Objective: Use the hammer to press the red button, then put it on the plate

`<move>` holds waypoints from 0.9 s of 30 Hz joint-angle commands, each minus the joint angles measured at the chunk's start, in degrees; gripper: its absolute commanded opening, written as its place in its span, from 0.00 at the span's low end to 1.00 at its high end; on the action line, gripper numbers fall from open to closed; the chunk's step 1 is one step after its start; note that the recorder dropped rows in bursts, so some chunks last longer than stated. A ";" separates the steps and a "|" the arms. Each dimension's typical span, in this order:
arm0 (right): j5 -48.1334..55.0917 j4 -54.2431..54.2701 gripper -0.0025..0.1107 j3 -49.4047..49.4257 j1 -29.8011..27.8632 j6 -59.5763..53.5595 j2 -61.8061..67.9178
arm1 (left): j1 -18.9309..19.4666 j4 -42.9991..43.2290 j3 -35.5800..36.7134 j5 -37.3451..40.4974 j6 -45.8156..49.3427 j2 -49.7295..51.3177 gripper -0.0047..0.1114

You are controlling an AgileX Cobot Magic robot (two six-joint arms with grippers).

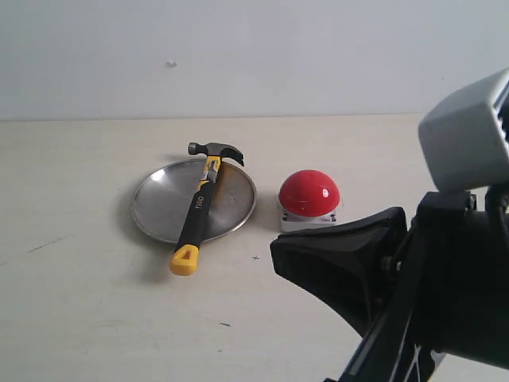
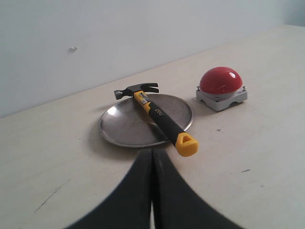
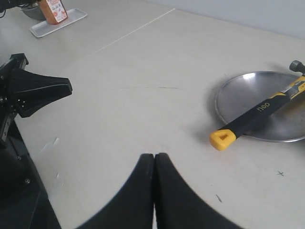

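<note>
The hammer lies across the silver plate. Its dark head hangs over the far rim and its yellow end juts out past the near rim. The red button stands just right of the plate, untouched. My right gripper is shut and empty, hovering in front of the button. Its wrist view shows the shut tips short of the hammer and plate. My left gripper is shut on nothing, well short of the hammer's yellow end, with the plate and button beyond it.
A pale tabletop runs back to a white wall. In the right wrist view the left arm's black gripper sits at one side, and a white tray with an orange container stands far off.
</note>
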 commanded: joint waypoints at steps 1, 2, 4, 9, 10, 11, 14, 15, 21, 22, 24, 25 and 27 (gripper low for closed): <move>-0.36 -0.36 0.02 0.24 -1.97 -2.84 -1.27 | -0.11 0.07 0.19 -0.16 -0.13 -0.40 0.04; -0.36 -0.36 0.02 0.24 -3.42 -4.97 -1.81 | -0.11 0.07 0.19 -0.16 -0.13 -0.40 0.04; -0.36 -0.36 0.02 0.52 -10.33 -8.97 -3.54 | -0.11 0.07 0.19 -0.16 -0.13 -0.40 0.04; -7.32 0.02 0.02 6.13 -28.73 -8.31 -9.20 | -0.11 0.07 0.19 -0.16 -0.13 -0.40 0.04; -10.05 0.02 0.02 8.09 -32.98 -8.05 -10.84 | -0.11 0.07 0.19 -0.16 -0.13 -0.40 0.04; -13.13 0.02 0.02 10.21 -37.25 -8.05 -12.59 | -0.11 0.07 0.19 -0.16 -0.13 -0.40 0.04; -20.23 0.02 0.02 16.19 -48.74 -7.95 -18.78 | -0.11 0.07 0.19 -0.16 -0.13 -0.40 0.04; -21.76 -0.28 0.02 17.74 -51.29 -8.09 -21.31 | -0.11 0.07 0.19 -0.16 -0.13 -0.40 0.04; -22.92 -0.42 0.02 24.51 -64.30 -8.40 -34.69 | -0.11 0.07 0.19 -0.16 -0.13 -0.40 0.04; -22.66 -0.42 0.02 24.92 -65.03 -8.75 -36.40 | -0.11 0.07 0.19 -0.16 -0.13 -0.40 0.04; -21.42 -0.42 0.02 25.06 -65.35 -9.02 -39.04 | -0.11 0.07 0.19 -0.16 -0.13 -0.40 0.04; -21.41 -0.42 0.02 24.95 -65.35 -9.02 -40.04 | -0.11 0.07 0.19 -0.16 -0.13 -0.40 0.04; -21.41 -0.42 0.02 24.95 -65.22 -9.63 -41.24 | -0.11 0.07 0.19 -0.16 -0.13 -0.40 0.04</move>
